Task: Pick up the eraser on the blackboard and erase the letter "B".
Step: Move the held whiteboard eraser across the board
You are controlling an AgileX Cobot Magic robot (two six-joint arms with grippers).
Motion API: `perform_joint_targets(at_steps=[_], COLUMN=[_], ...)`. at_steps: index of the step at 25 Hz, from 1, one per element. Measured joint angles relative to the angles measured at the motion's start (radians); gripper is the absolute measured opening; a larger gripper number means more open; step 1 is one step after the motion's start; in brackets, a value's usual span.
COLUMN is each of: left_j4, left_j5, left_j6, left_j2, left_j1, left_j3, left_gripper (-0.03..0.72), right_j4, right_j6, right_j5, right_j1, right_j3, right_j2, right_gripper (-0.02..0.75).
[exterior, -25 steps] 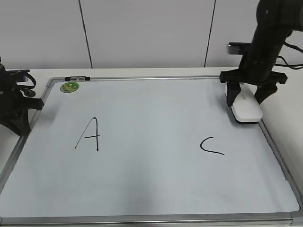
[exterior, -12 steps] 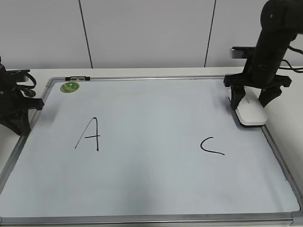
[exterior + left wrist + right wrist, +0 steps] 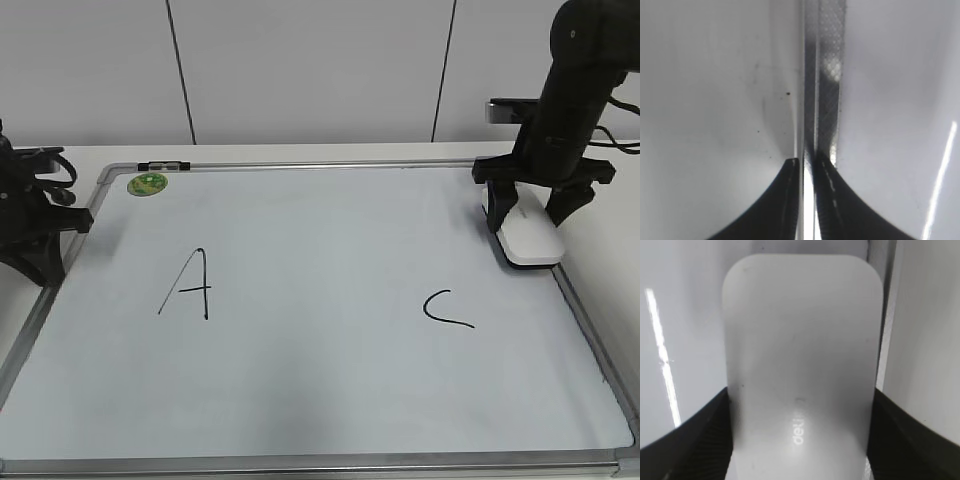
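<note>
Where the right gripper [image 3: 530,203] stands over the board's right edge, the eraser [image 3: 528,236] lies directly beneath and between its two fingers, flat on the blackboard [image 3: 320,380] and close against the silver frame. Right wrist view: eraser [image 3: 801,375] fills the gap, a dark finger [image 3: 700,440] hard against each long side with no space showing; grey lettering reads near the lower end. The fingers grip it.

Left gripper [image 3: 30,215]: off the board's left edge, fingers drawn nearly together with only a thin slit between them in the left wrist view [image 3: 805,200], nothing held.

Marks on board: letter "A" [image 3: 190,285] left, letter "C" [image 3: 447,308] right. No "B" is visible.

Green magnet [image 3: 147,183]: top left corner.
</note>
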State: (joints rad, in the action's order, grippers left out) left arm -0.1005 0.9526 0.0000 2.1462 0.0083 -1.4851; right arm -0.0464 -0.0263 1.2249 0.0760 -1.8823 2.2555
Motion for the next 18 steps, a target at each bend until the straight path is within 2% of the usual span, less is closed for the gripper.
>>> perform_joint_targets(at_steps=[18], left_j4=[0.0], left_j5=[0.0], left_j6=[0.0], left_j2=[0.0], left_j1=[0.0], left_j3=[0.0], left_gripper=[0.085], right_j4=[0.026], right_j6=[0.002], right_j5=[0.0], right_j1=[0.0], right_j3=[0.001], right_j2=[0.033], right_gripper=[0.53])
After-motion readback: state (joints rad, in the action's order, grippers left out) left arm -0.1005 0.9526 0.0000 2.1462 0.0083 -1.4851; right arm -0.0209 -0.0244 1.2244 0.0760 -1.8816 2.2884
